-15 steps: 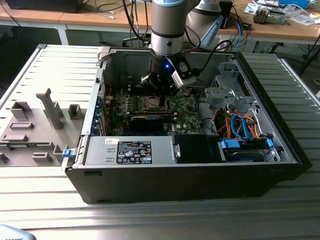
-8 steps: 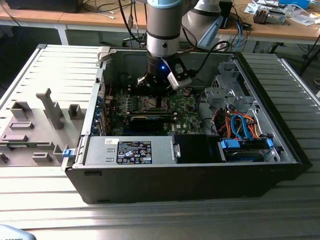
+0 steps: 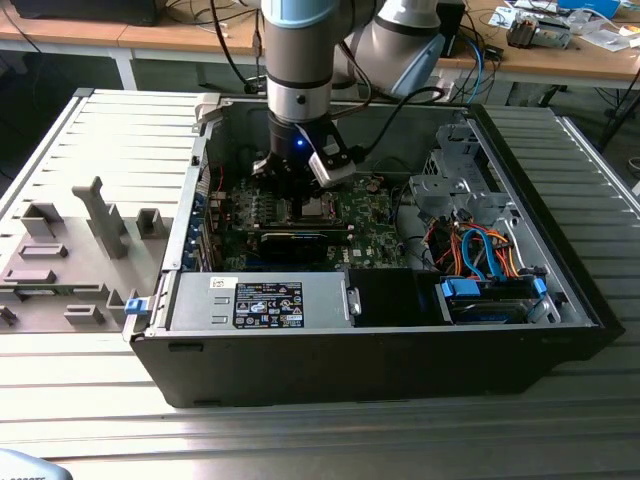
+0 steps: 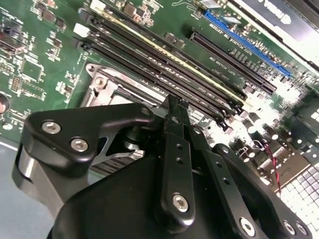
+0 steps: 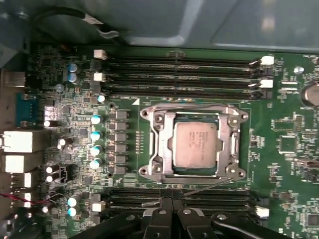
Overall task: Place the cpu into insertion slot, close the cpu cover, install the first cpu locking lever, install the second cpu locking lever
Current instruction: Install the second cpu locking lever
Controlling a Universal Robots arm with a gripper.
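Cpu [image 5: 195,144] sits in the insertion slot [image 5: 172,117], cpu cover [image 5: 231,144] down over it, just beyond the fingers [image 5: 171,215], which are pressed together and empty. One thin lever [image 5: 199,188] looks unlatched (judgement). Open PC case [image 3: 360,360] on a ribbed metal counter [image 3: 120,140]; cluttered desks [image 3: 560,50] behind.

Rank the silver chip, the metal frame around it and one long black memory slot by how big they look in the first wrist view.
Largest to smallest:
1. memory slot, the longest by far though narrow
2. cpu cover, framing the chip
3. cpu, seated inside the frame's window
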